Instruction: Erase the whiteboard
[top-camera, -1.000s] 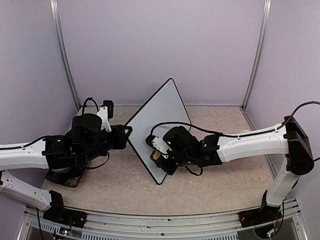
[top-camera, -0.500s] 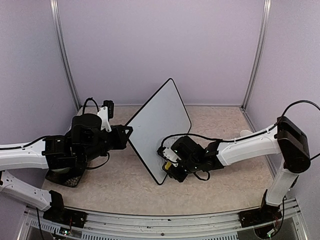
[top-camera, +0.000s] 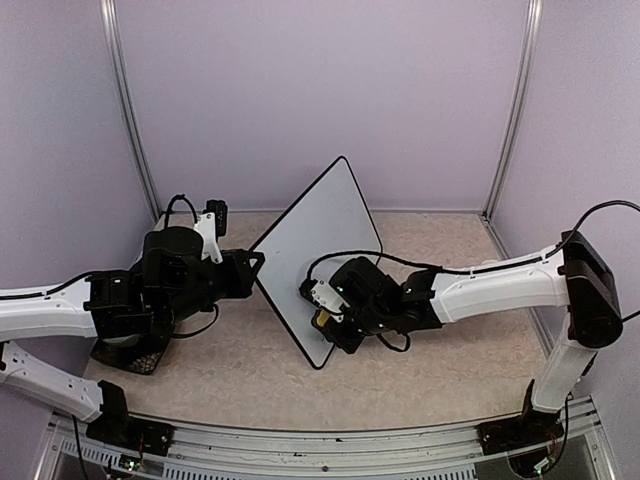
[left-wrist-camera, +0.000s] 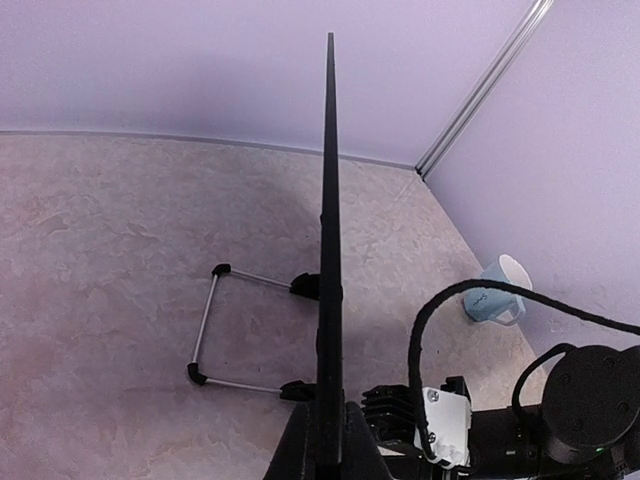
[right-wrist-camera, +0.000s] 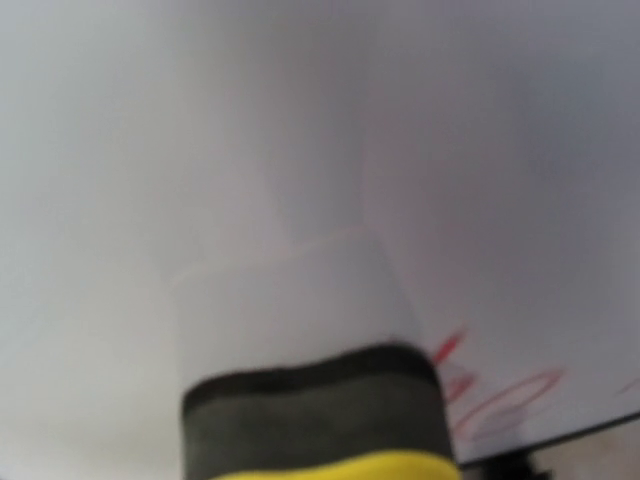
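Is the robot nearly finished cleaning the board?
Not quite. Most of the whiteboard looks clean white. Right now the left jaws pinch its edge to hold it standing, and the right jaws hold the yellow eraser against its lower part. Red scribbles beside the eraser are left to wipe.

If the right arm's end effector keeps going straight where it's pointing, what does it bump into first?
The whiteboard. The right end effector points at its white face, with the eraser it holds leading, near some red marks. Whether the eraser already touches is too blurry to tell.
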